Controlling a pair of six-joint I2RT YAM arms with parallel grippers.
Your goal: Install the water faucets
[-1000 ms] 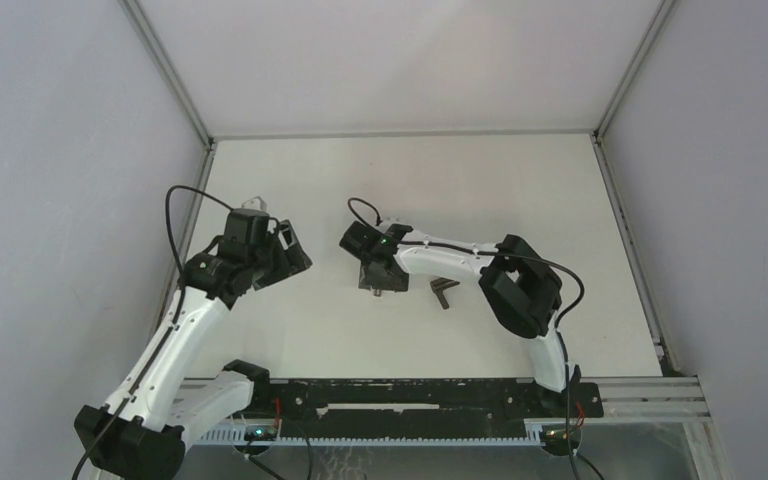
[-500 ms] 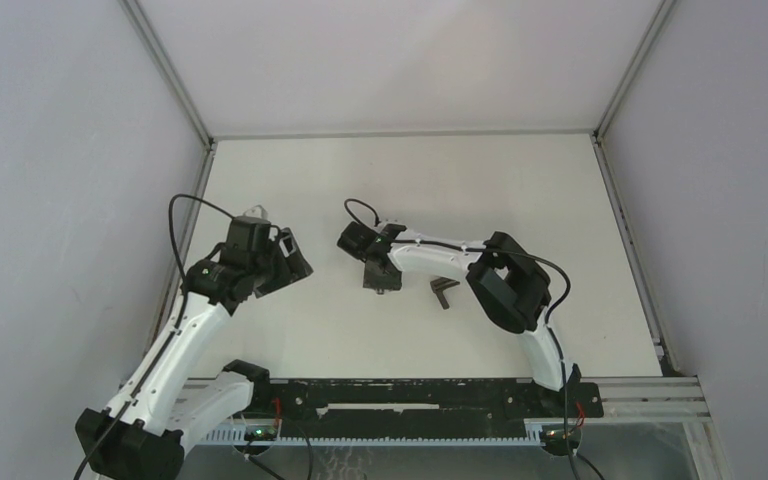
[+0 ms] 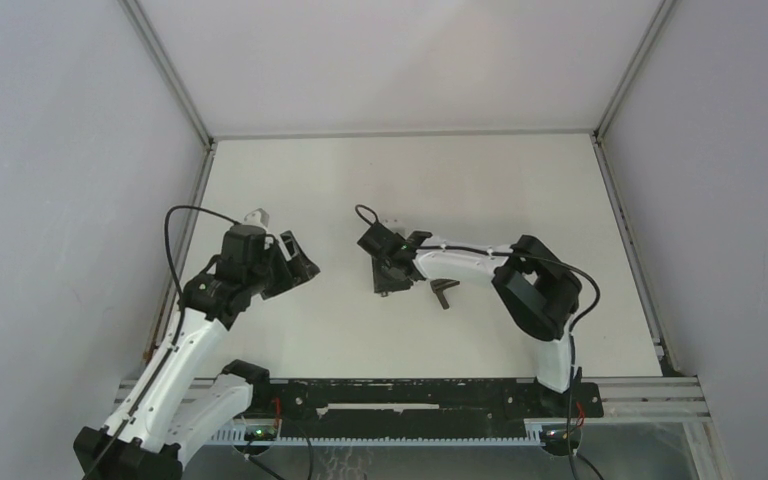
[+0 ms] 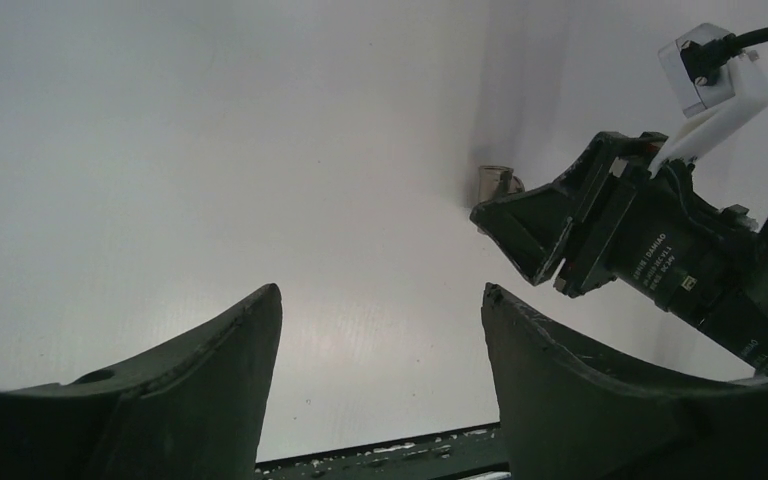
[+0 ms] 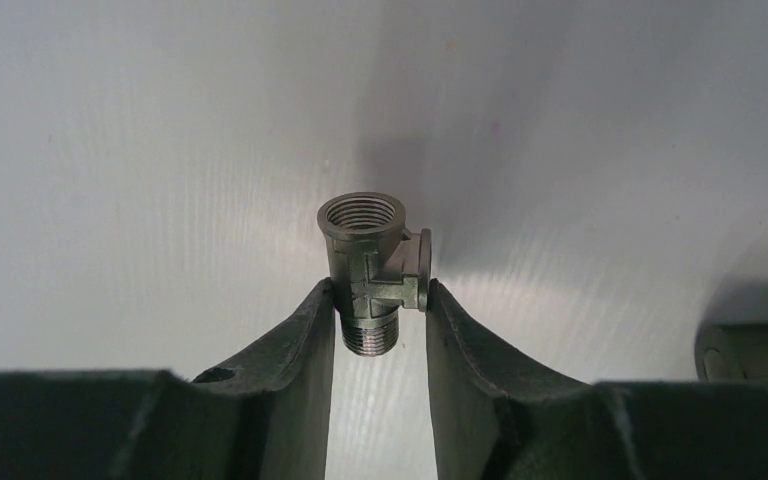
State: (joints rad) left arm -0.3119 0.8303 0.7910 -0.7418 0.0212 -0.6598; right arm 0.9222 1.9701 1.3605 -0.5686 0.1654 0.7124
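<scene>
1. The right gripper (image 5: 380,305) is narrowed onto the fitting (image 5: 372,265) at mid-table (image 3: 520,190), its tips pinching the lower body just above the thread
2. The left gripper (image 4: 375,300) hangs wide and empty, well to the left
3. The tap (image 3: 445,291) lies just right of the right gripper
4. Firm the pinch before lifting, since a tip-only hold may let the fitting twist; keep its threaded end clear for mating

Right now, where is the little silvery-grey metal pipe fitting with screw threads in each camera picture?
Right wrist: the small silvery-grey threaded metal fitting sits mid-picture, pinched between the black right gripper's fingers.
Left wrist: upper right of centre, just behind that gripper's tip.
Top external: too small to pick out; hidden under the gripper near mid-picture.
Shared landmark: the right gripper, visible in all three.
</scene>
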